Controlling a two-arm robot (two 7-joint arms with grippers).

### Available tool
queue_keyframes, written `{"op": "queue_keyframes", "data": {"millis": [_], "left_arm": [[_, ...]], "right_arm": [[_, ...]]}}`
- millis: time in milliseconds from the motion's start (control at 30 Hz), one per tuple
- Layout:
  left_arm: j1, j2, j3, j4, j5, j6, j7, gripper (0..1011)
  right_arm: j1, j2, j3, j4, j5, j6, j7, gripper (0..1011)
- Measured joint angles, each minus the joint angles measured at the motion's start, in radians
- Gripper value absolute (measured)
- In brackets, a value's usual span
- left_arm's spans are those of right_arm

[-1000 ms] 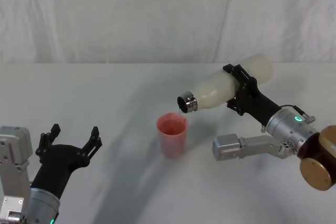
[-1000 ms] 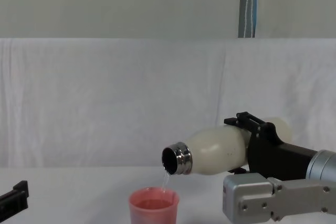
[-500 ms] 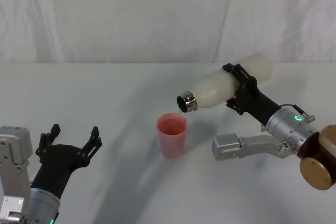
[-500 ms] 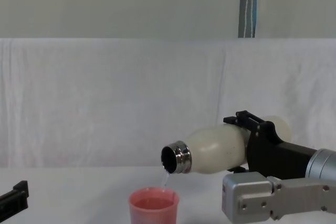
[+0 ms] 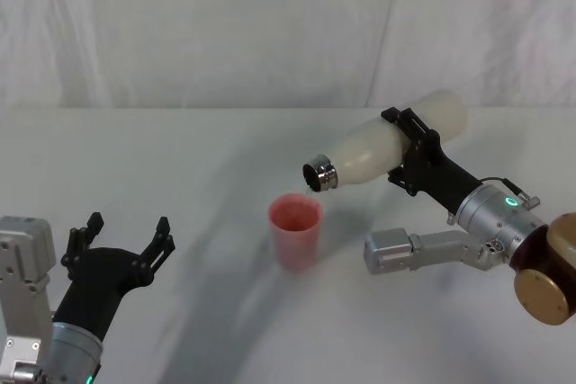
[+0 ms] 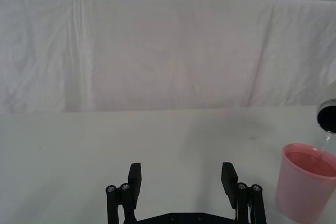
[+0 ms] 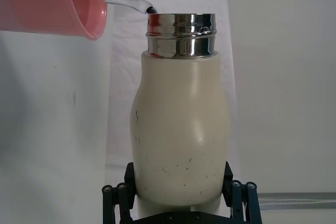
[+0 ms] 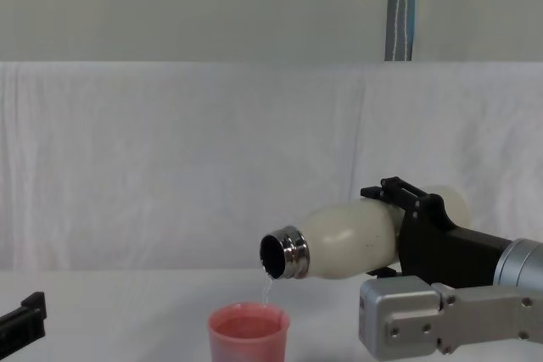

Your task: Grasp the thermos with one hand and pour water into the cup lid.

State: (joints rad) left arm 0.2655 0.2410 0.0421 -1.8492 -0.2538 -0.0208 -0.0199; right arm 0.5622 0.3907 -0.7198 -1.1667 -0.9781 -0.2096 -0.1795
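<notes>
One thermos (image 5: 389, 145) tipped over the cup lid (image 5: 295, 229).
Right gripper (image 5: 412, 152) clamps its body, long axis near level, steel neck lower toward the robot's left; left gripper (image 5: 123, 242) idle, spread.

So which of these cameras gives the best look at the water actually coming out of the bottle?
The right wrist view: a clear stream of water arcs from the thermos neck into the pink cup lid. The chest view shows a thin trickle from the side. The left wrist view catches it faintly; in the head view I can't make it out.
</notes>
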Motion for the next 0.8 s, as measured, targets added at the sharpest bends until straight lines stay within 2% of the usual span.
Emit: {"op": "queue_keyframes", "data": {"millis": [267,467,800], "left_arm": [[0.0,0.0,0.0,0.0,0.0,0.0,0.0,1001],[0.0,0.0,0.0,0.0,0.0,0.0,0.0,1001],[0.0,0.0,0.0,0.0,0.0,0.0,0.0,1001]], "right_arm": [[-0.003,-0.002,0.006,-0.006,0.02,-0.005,0.014,950],[-0.014,-0.007,0.021,-0.017,0.074,-0.03,0.056,950],[-0.063,-0.022,0.09,-0.071,0.26,-0.074,0.178,950]]}}
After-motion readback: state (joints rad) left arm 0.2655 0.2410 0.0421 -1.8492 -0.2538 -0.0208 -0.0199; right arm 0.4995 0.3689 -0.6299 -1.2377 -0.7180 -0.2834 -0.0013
